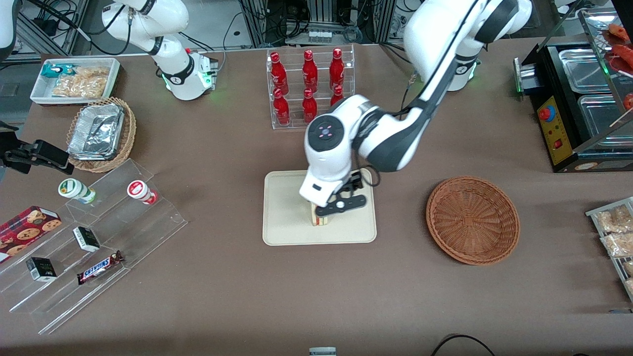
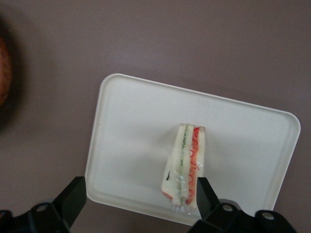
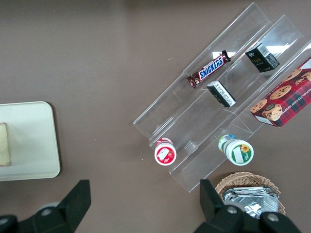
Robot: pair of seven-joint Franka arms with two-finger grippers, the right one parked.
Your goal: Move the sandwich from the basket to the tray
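Counting sandwiches: 1 sandwich [image 2: 184, 167] on the tray [image 1: 287, 232].
Gripper [image 2: 138, 194]: above the tray, fingers [image 2: 73, 196] spread, 1 beside the sandwich.
Basket [image 1: 473, 220]: 1, holding 0 items.
Bottles [image 1: 308, 84]: 6 red.

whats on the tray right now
Only the sandwich stands on the tray, with the open pincer above it. The arm covers part of the tray in the front view.

Red bottles [image 1: 309, 86] in clear rack, Snickers bar [image 1: 100, 267], cookie box [image 1: 25, 227], foil containers [image 1: 96, 131]
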